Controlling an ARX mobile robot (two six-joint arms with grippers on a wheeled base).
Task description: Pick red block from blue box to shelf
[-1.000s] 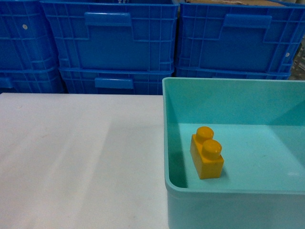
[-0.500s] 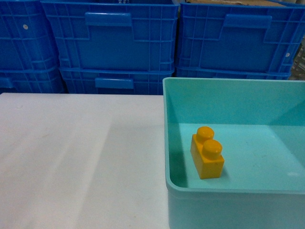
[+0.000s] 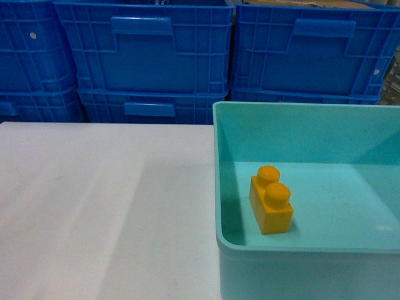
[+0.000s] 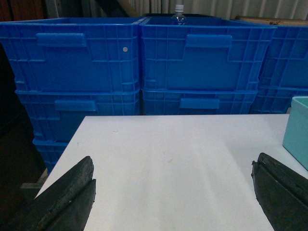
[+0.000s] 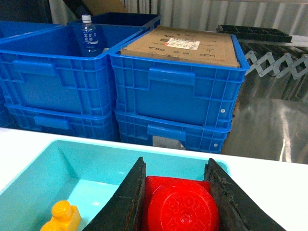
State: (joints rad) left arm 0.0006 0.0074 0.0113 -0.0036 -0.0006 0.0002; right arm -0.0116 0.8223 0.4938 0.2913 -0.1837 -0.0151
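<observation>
In the right wrist view the red block (image 5: 180,204), its round stud facing the camera, sits clamped between the two black fingers of my right gripper (image 5: 175,192), held above the blue box (image 5: 72,166). The head view shows the same blue box (image 3: 215,181) at the right of the white table, with no red block and no gripper in sight. My left gripper (image 4: 173,192) hangs open over bare table, its fingers (image 4: 72,192) far apart with nothing between them. The shelf is out of view.
A yellow two-stud brick (image 3: 271,200) stands in the box's near left corner. Stacked dark blue ribbed crates (image 3: 150,56) line the table's far edge; one holds a cardboard carton (image 5: 185,45), another a water bottle (image 5: 90,36). White tabletop (image 3: 100,206) spreads left of the box.
</observation>
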